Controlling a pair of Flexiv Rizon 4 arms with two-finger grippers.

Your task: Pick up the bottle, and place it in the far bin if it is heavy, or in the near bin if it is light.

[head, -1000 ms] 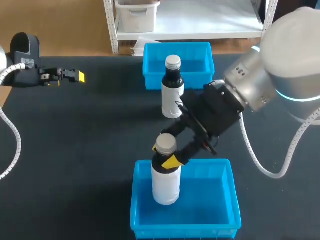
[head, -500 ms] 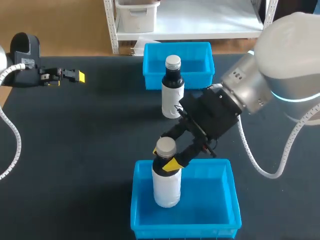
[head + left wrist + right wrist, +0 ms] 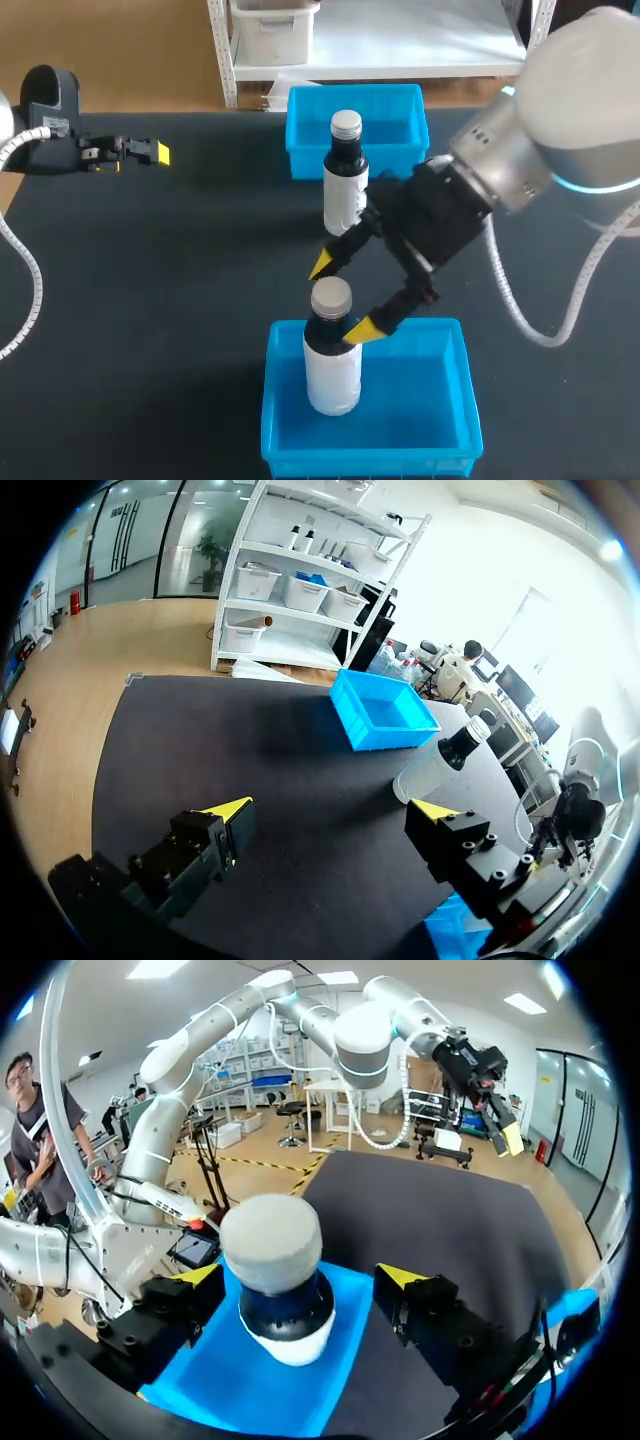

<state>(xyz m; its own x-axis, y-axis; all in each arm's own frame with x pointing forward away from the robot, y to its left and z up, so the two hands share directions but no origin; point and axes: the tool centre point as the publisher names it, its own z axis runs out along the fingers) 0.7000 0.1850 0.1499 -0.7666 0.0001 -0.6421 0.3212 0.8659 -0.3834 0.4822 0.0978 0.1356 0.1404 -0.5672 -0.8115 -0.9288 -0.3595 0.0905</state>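
My head camera sits fixed above and behind me, looking down on the table (image 3: 150, 300) from far enough to take in the far bin (image 3: 400, 130) and near bin (image 3: 420, 410) together. My left wrist camera looks out along my left gripper (image 3: 332, 808), low over the table, toward the far bin and the second bottle (image 3: 440, 765) near it, both shared with the head view. My right wrist camera rides close above the bottle (image 3: 272, 1245) in the near bin, facing across to my left arm (image 3: 365, 1045).

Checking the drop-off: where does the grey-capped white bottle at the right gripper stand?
In the head view, the grey-capped white bottle stands upright inside the near blue plastic bin, left of its middle, between the right gripper's open fingers.
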